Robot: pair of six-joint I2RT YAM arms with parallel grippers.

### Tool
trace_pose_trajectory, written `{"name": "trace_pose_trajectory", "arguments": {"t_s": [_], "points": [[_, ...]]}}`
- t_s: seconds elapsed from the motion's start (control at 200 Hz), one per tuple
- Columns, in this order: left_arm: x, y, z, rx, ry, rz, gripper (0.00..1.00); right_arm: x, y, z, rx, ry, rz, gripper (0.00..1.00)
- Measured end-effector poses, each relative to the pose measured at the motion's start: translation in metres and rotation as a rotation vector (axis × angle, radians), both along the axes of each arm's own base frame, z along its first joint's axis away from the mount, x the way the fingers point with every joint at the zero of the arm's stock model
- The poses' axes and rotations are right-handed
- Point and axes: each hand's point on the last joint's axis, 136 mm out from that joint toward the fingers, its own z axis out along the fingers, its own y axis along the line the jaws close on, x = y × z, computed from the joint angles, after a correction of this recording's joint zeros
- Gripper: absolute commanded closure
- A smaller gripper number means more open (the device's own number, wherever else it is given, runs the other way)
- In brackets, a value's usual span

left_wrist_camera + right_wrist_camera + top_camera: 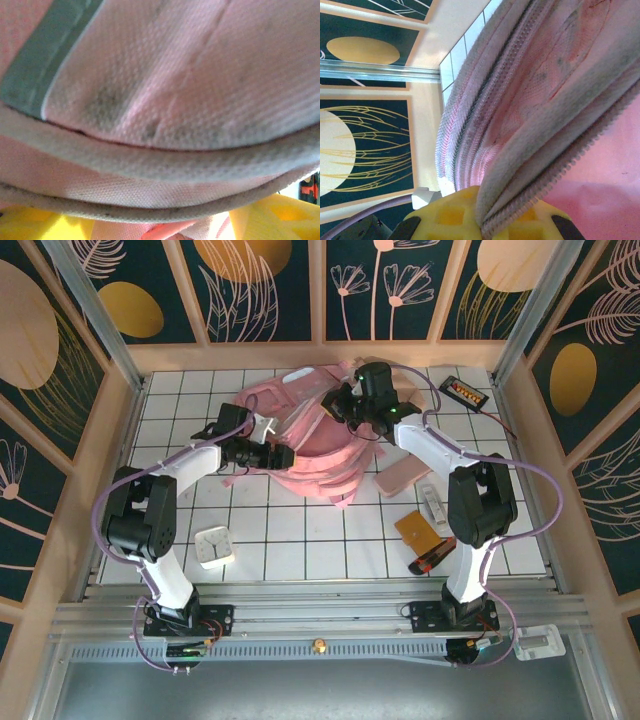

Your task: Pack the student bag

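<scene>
The student bag [315,445], large and pink with pale strips, lies at the back middle of the tiled table. My left gripper [276,454] is at its left edge. In the left wrist view the bag's fabric and pale piping [165,165] run across both yellow fingers [272,217], which stand wide apart with their tips hidden under the rim. My right gripper [340,405] is at the bag's upper edge. Its yellow fingers [450,215] are shut on the zipper rim [530,180], which rises from between them.
A white alarm clock [214,545] sits front left. Right of the bag lie a flat dusty-pink pouch [405,480], a white item [432,505], an orange-brown notebook [417,530] and a red-and-black item [432,560]. A black device [465,392] rests back right. Wooden walls surround the table.
</scene>
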Motion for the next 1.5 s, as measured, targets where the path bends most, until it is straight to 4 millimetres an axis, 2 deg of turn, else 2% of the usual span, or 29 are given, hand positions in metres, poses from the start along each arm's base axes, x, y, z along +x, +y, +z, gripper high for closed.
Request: {"name": "trace_pose_trajectory", "arguments": {"t_s": [0.16, 0.4, 0.535, 0.6, 0.721, 0.811, 0.911, 1.351, 1.436, 1.496], "points": [[-0.001, -0.001, 0.0, -0.012, 0.005, -0.009, 0.37, 0.0, 0.0, 0.0, 0.0, 0.0, 0.0, 1.0], [-0.003, -0.003, -0.001, -0.024, 0.008, -0.027, 0.5, 0.0, 0.0, 0.0, -0.003, -0.002, -0.004, 1.0], [-0.003, -0.003, -0.002, -0.02, 0.003, -0.035, 0.61, 0.001, 0.001, 0.001, -0.004, -0.005, -0.007, 1.0], [-0.003, -0.003, -0.004, -0.017, 0.003, -0.039, 0.63, 0.001, 0.001, 0.001, -0.005, -0.007, -0.008, 1.0], [-0.004, -0.003, -0.007, -0.011, 0.005, -0.045, 0.76, 0.0, 0.002, 0.001, -0.008, -0.006, -0.007, 1.0], [-0.005, -0.003, -0.008, -0.004, -0.001, -0.052, 0.92, 0.0, 0.002, 0.001, -0.009, -0.005, -0.008, 1.0], [-0.005, -0.002, -0.011, 0.004, 0.002, -0.055, 1.0, 0.0, 0.002, 0.001, -0.01, -0.004, -0.009, 1.0], [-0.007, 0.008, -0.017, 0.074, 0.002, -0.062, 1.0, -0.002, 0.0, -0.005, -0.04, -0.002, -0.003, 1.0], [-0.006, 0.011, -0.014, 0.075, -0.007, -0.06, 0.8, -0.002, -0.001, -0.007, -0.042, 0.002, -0.004, 1.0], [-0.007, 0.014, -0.013, 0.073, -0.01, -0.058, 0.73, -0.001, -0.002, -0.007, -0.045, 0.002, -0.004, 1.0]]}}
